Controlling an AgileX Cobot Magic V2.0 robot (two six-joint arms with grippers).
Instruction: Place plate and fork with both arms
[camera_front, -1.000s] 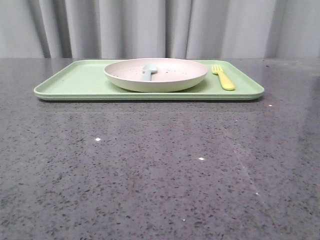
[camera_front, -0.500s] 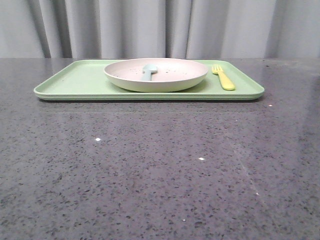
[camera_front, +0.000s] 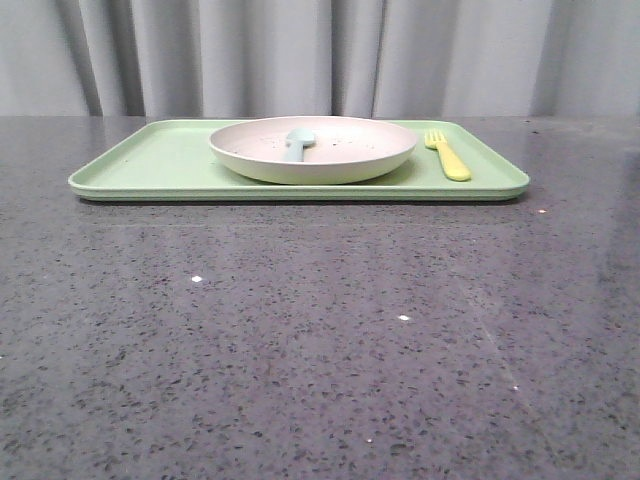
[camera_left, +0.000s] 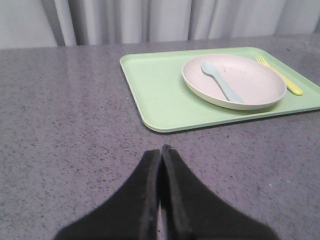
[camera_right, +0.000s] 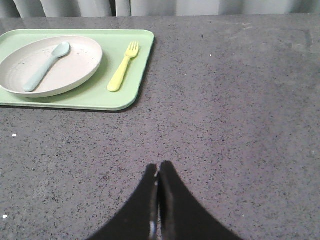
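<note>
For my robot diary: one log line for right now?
plate on tray, spoon inside | fork on tray | left gripper shut | right gripper shut

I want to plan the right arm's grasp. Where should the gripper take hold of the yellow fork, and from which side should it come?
Probably the handle's middle, from above. The fork lies flat on the tray, tines toward the curtain, so the fingers should close across the narrow handle. The plate sits apart on its left, leaving room for both fingers. The right gripper is shut and must open first.
</note>
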